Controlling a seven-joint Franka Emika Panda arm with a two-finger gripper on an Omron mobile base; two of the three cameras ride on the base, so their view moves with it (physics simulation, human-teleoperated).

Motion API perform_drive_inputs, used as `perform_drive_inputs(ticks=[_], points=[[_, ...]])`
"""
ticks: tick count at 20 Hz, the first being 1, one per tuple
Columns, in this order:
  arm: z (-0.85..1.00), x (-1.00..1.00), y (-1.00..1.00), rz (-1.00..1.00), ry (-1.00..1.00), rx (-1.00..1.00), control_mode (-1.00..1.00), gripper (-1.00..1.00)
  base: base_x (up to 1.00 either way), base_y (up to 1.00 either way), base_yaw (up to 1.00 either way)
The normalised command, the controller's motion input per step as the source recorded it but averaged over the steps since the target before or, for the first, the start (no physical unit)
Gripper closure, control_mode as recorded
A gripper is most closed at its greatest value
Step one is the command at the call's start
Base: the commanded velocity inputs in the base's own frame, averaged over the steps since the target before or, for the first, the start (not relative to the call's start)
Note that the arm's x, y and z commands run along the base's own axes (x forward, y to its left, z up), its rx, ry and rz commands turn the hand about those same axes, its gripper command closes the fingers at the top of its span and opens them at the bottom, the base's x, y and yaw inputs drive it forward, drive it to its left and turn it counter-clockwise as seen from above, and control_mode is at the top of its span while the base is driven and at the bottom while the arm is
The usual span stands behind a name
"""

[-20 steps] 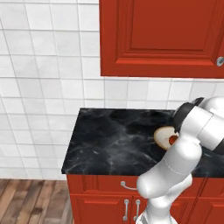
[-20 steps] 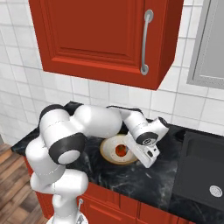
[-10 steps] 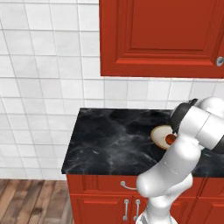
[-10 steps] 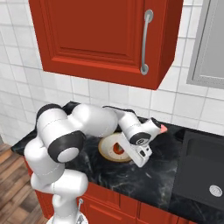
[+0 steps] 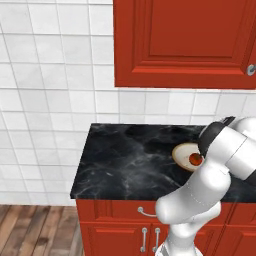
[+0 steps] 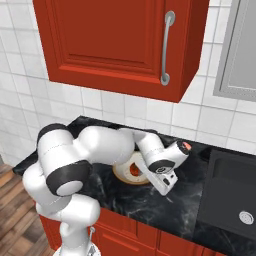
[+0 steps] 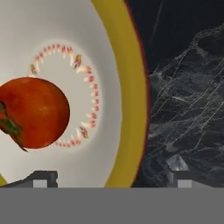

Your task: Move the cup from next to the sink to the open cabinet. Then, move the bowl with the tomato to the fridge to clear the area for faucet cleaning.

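The cream bowl [image 7: 109, 57] with its tan rim sits on the black counter, and the red tomato [image 7: 33, 111] lies inside it. My gripper [image 7: 113, 178] is open just above the bowl's edge, one fingertip [image 7: 43, 177] over the bowl's inside and the other over the counter outside. From the right base, the bowl [image 6: 124, 169] and tomato [image 6: 134, 170] lie just left of the gripper [image 6: 169, 188]. From the left base, the bowl [image 5: 184, 151] and tomato [image 5: 195, 159] peek out beside my arm. The black sink [image 6: 227, 197] is to the right. The cup is out of view.
The red wall cabinet [image 6: 110, 40] with a curved silver handle [image 6: 167, 47] hangs above the counter [image 5: 125, 160]. A grey cabinet [image 6: 240, 50] is at the upper right. White tiled wall behind; the counter's left end drops to wooden floor [image 5: 30, 230].
The hand has drawn in and come down a little toward the bowl's near rim. Bowl and tomato have shifted a little to the left.
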Motion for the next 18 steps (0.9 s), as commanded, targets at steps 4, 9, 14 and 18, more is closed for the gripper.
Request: perform_drive_inputs(ticks=[4, 9, 14, 18], points=[[0.0, 0.08, 0.0, 0.0, -0.03, -0.02, -1.0, -1.0, 0.0, 0.0, 0.0], [0.0, 0.57, 0.0, -0.06, 0.0, 0.0, -1.0, -1.0, 0.0, 0.0, 0.0], [-0.15, 0.23, 0.0, -0.01, 0.01, 0.0, -1.0, -1.0, 0.0, 0.0, 0.0], [-0.49, 0.0, 0.0, 0.0, -0.01, 0.0, -1.0, -1.0, 0.0, 0.0, 0.0]])
